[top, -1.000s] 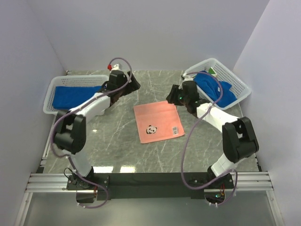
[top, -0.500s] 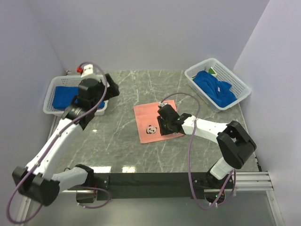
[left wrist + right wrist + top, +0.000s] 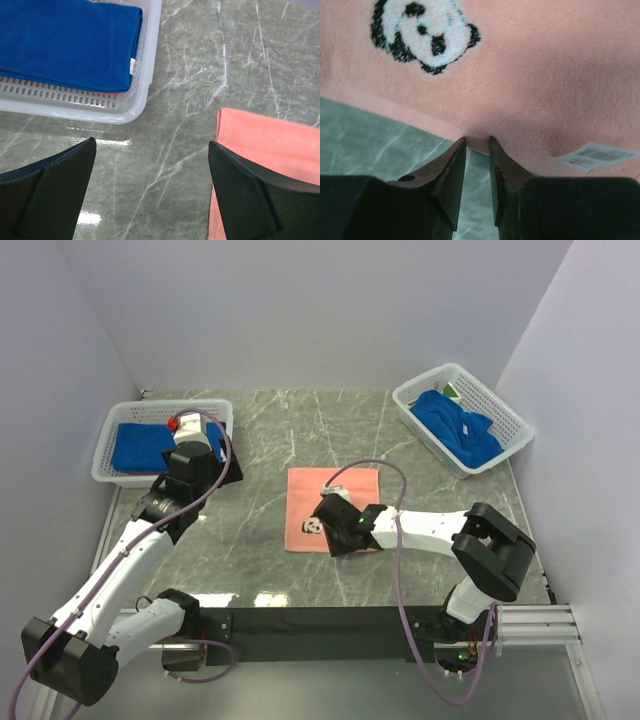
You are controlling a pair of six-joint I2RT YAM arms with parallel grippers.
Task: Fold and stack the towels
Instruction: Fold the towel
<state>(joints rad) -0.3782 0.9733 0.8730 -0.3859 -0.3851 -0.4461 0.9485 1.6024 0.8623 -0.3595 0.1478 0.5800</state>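
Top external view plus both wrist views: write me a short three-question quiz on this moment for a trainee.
1. True or false: the left claw is shut on a towel.
2. Where are the right claw's tips? A: at the salmon-pink towel's near edge, by the panda. B: on the left arm. C: high in the air.
3. Which basket holds the flat-folded blue towel, the left basket or the right basket?
Key: 1 false, it stands open over the table; 2 A; 3 the left basket.

Bright even light, glare on table (image 3: 262, 597), soft shadows
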